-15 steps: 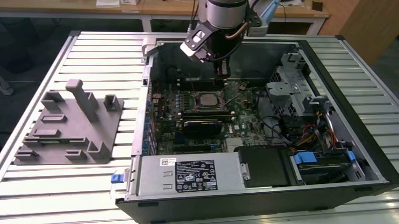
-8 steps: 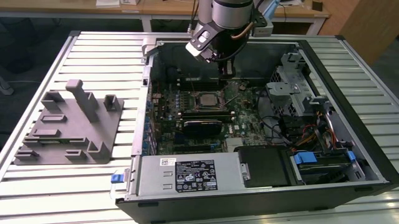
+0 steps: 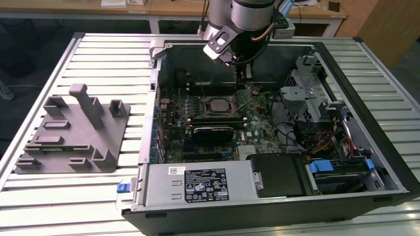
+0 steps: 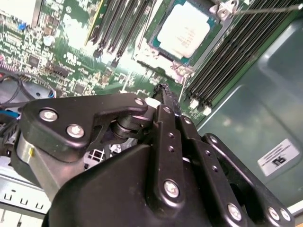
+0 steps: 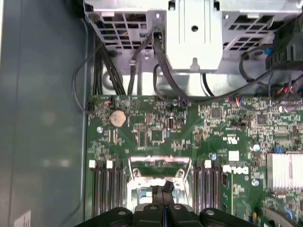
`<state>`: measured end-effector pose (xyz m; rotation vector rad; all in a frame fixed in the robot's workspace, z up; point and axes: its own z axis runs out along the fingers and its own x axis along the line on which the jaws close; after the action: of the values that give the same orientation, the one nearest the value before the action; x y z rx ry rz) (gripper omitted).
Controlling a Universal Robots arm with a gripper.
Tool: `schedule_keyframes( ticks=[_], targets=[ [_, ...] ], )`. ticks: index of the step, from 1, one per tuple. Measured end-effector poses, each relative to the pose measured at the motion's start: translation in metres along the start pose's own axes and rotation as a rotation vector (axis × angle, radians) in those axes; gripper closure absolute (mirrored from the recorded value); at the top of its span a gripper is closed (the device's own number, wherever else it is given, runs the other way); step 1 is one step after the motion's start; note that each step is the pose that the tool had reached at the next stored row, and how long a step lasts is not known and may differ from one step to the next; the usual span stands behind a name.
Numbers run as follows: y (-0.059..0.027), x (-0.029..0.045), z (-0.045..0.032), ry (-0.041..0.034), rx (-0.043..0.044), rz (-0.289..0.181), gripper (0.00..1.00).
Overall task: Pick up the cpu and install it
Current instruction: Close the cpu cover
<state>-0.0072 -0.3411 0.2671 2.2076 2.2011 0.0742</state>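
The small, square, silvery-topped cpu [image 4: 183, 29] already lies in its socket on the green motherboard [image 4: 71, 56], so installation looks largely done, while the black tool [image 4: 164, 91], pinched together on nothing, hangs at one o'clock from it in the exterior view.

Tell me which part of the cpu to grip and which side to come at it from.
The cpu lies flat in its socket, showing just its top face and thin rim. It is probably best to pinch two opposite rim edges, with the hand coming straight down from above: the memory slots alongside leave little room for a sideways approach.
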Motion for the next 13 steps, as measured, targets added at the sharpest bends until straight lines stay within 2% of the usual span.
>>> schedule_keyframes(
  ticks=[13],
  targets=[
    [0.0243, 0.0005, 0.0012, -0.0005, 0.0001, 0.001, 0.89]
  ],
)
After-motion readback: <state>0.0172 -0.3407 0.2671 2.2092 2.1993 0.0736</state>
